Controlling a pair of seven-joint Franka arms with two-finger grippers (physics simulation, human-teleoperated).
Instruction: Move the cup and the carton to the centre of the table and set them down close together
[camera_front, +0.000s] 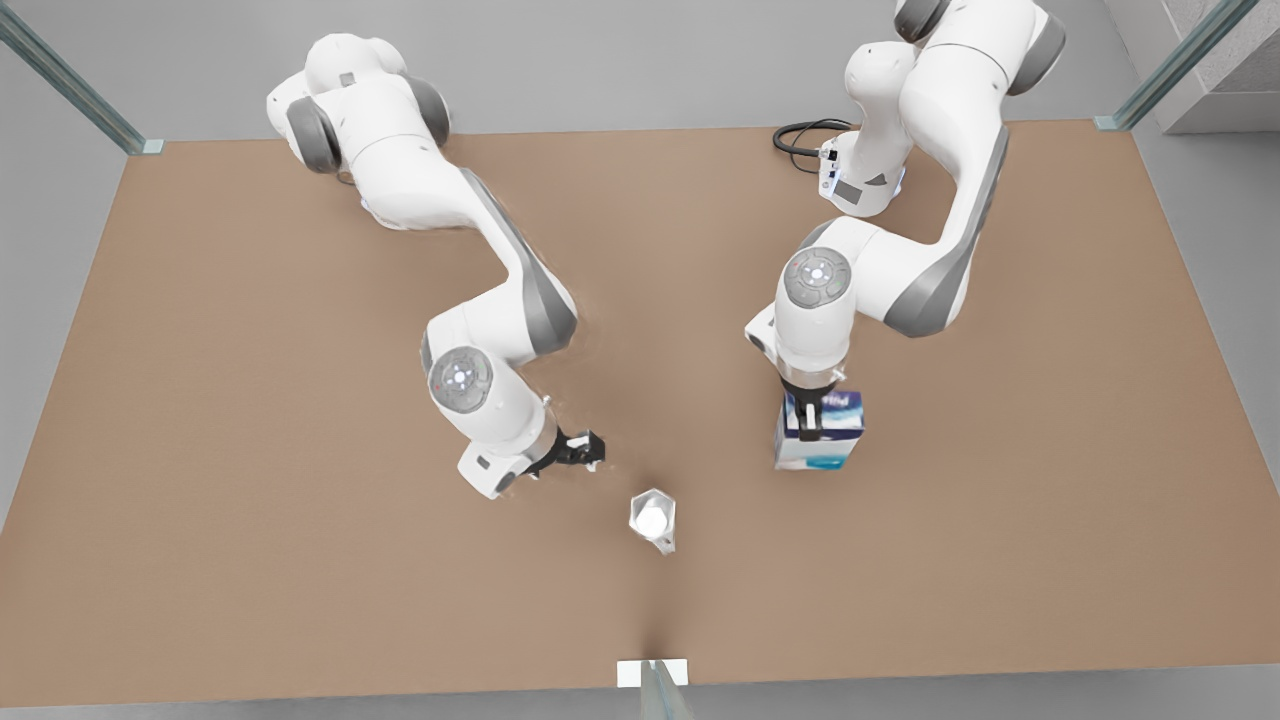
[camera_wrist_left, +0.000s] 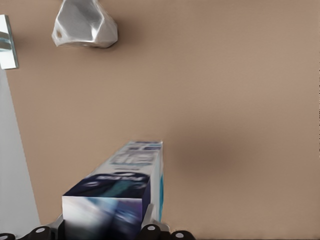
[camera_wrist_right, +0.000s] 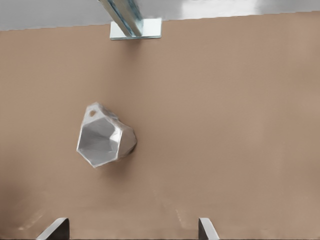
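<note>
Cup (camera_front: 651, 518) is already parked near the table (camera_front: 250, 500) centre with the right gripper (camera_front: 585, 449) spread wide and empty beside it, so what's left is the left gripper (camera_front: 812, 418) setting its clamped carton (camera_front: 820, 432) close by.

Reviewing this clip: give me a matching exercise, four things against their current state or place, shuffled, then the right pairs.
Things:
1. cup
2. carton
3. left hand
4. right hand

States:
A. open, holding nothing, beside the cup
B. stands free on the table, near its centre
C. shut on a printed box
D. gripped from above, on the front view's right

Pairs: 1-B, 2-D, 3-C, 4-A
</note>
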